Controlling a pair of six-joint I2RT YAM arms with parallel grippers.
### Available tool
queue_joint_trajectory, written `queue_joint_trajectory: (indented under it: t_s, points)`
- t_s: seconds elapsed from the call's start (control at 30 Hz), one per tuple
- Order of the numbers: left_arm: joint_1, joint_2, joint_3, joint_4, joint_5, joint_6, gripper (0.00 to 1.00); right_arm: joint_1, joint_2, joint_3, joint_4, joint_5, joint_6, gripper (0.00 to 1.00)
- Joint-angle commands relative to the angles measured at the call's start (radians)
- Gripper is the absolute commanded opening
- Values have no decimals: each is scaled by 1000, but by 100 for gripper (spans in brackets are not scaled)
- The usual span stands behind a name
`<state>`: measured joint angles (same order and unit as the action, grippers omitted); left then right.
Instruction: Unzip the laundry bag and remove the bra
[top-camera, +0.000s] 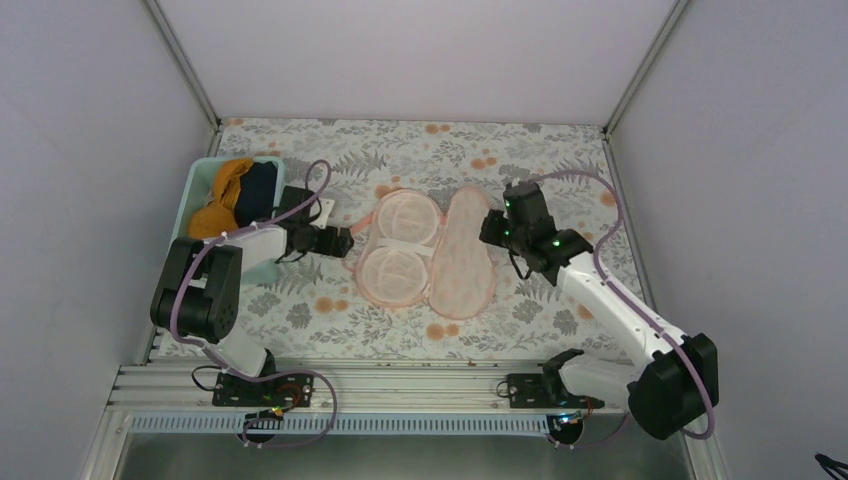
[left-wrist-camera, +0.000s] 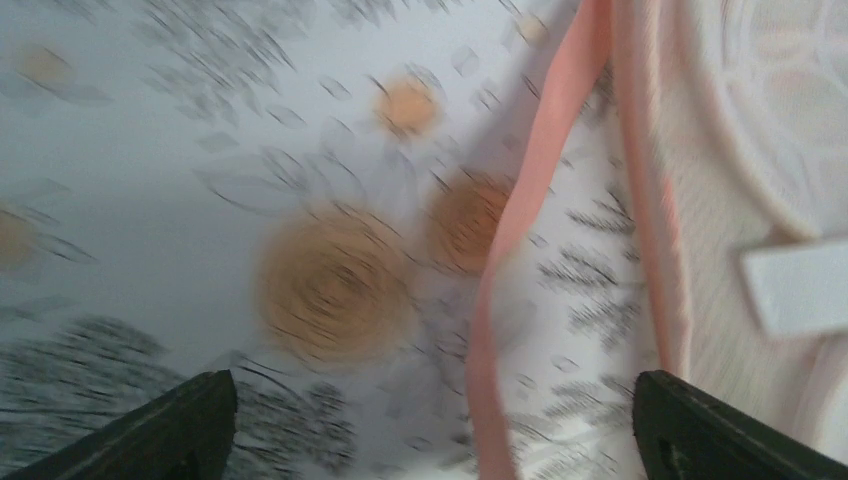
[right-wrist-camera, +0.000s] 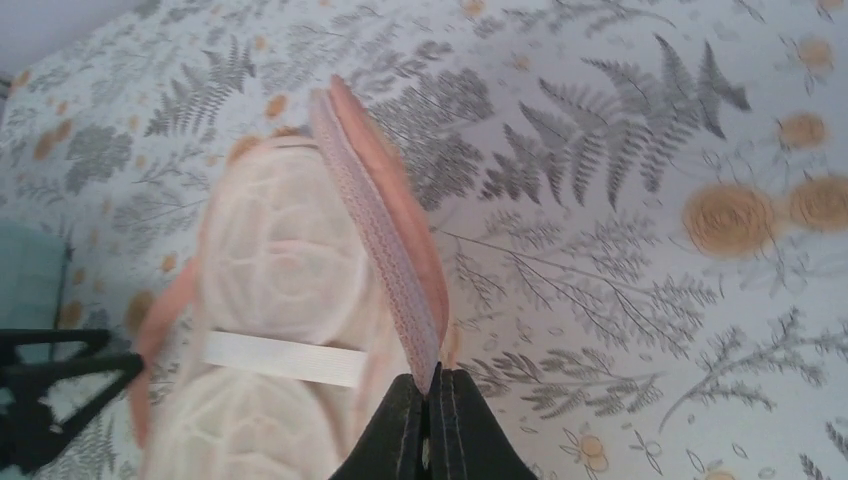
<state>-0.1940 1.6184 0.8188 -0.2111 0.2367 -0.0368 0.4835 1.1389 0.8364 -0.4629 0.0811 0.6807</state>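
Laundry bag (top-camera: 425, 250) open on floral bench (top-camera: 560, 160), right pincer (right-wrist-camera: 430, 388) clamped on its raised edge, left pincer (left-wrist-camera: 432, 400) spread wide beside it, mustard bra (top-camera: 222, 192) in teal bin (top-camera: 196, 182)

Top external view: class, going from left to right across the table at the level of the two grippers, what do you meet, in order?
Teal bin → left gripper, fingers open → laundry bag, lying unzipped and spread open → right gripper, fingers shut on the bag's right edge.
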Motion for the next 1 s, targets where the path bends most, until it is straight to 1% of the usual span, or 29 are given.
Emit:
queue_joint_trajectory:
  t_s: [0.0,0.07,0.13,0.2,0.3,0.37,0.47,0.53,0.67,0.83,0.97]
  points:
    - [-26,-18,-60,88,214,-49,92,-1,78,127,-117,-59,-118,3]
    - [-47,-16,-74,104,239,-54,87,6,128,177,-93,-131,-120,4]
    - [-65,-11,-91,119,252,-56,81,30,166,224,-35,-172,-102,4]
    - [-78,-1,-105,136,270,-60,76,58,194,242,64,-229,-69,4]
    - [-94,22,-112,144,279,-63,69,89,243,234,244,-322,25,4]
    - [-100,45,-105,142,284,-64,65,114,288,234,350,-345,81,4]
    - [-113,78,-88,132,292,-61,62,159,384,256,466,-334,156,4]
    - [-120,94,-71,120,291,-55,59,181,460,293,502,-315,184,4]
    - [-125,103,-56,108,287,-48,59,208,636,371,560,-290,222,4]
    - [-127,99,-58,111,284,-49,59,230,800,488,520,-261,204,4]
    - [-129,95,-53,106,270,-49,58,234,863,517,494,-242,192,4]
